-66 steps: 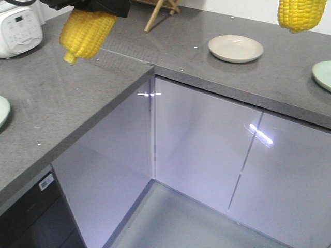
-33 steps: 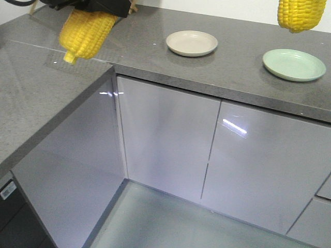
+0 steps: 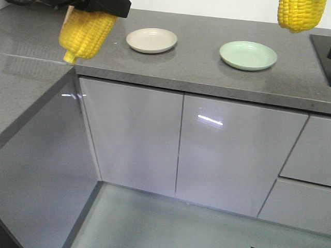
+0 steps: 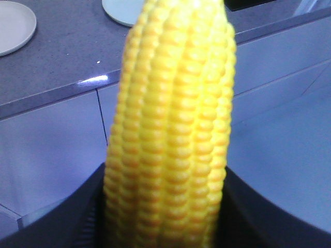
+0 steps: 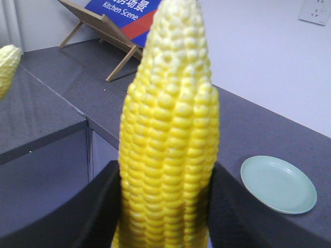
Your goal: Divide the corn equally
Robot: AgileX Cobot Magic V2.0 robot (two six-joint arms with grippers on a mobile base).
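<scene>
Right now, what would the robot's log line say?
left gripper: shut on left corn cob | right gripper: shut on right corn cob | beige plate, green plate: empty, on countertop

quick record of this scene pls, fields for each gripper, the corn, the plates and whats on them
left gripper: shut on left cob, held in the air
right gripper: shut on right cob, held in the air
beige plate: on countertop, empty
green plate: on countertop, to the right of the beige plate in the front view, empty
cobs in view: two, neither on a plate
cabinet doors: closed, below the countertop
</scene>
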